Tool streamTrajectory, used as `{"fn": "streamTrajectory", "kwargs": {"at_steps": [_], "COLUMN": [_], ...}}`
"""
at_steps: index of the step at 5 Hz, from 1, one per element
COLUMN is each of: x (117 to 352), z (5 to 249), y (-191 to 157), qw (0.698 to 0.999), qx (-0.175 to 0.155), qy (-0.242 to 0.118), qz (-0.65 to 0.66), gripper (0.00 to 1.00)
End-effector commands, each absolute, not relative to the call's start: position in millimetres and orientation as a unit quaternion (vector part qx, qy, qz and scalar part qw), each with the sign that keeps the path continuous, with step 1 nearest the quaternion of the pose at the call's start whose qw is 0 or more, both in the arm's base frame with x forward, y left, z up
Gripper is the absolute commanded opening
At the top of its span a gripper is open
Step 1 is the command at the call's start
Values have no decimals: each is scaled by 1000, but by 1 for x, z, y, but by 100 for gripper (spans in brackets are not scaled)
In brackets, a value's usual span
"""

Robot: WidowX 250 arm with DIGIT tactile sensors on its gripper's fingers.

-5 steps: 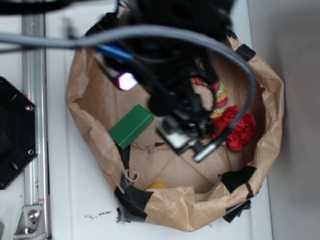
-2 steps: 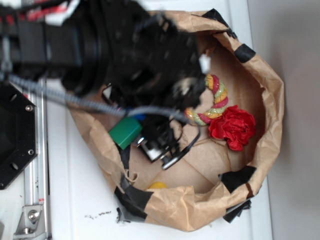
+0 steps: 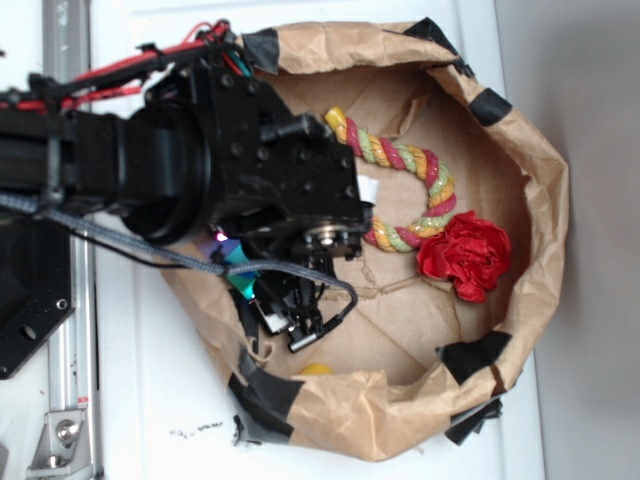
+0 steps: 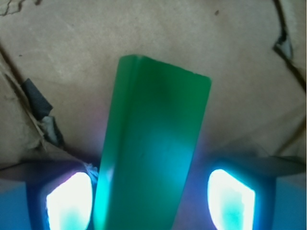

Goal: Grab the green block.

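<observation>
With the gripper [image 4: 148, 196] spread wide and gripping nothing, the green block [image 4: 153, 143] lies between the fingers [image 4: 69, 201] on the paper bag [image 4: 144, 33] floor, slightly skewed and nearer the left one, so closing may twist it or snag the paper.

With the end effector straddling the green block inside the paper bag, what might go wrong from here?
1. In the wrist view the green block runs slanted between the lit fingers, nearer the left one, so closing may twist or squirt it out.
2. The end effector sits close to the bag's crumpled wall; it may snag paper or tape.
</observation>
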State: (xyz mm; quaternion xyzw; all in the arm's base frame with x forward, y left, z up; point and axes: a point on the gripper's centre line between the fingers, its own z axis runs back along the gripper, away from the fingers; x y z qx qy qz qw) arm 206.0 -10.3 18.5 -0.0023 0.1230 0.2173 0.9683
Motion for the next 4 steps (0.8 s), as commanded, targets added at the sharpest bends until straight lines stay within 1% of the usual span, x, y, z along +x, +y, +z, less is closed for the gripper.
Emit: {"fn": "streamTrajectory", "kwargs": {"at_steps": [1,2,3,4], "x": [193,194,197,200], "z": [15,18,17,24], "y": [-6,-3,2,6], "qw": [977,976,975,977], "qx": [53,47,48,47], "qy": [103,104,107,98], "qz": [180,187,191,183], "gripper": [0,0,0,0]}}
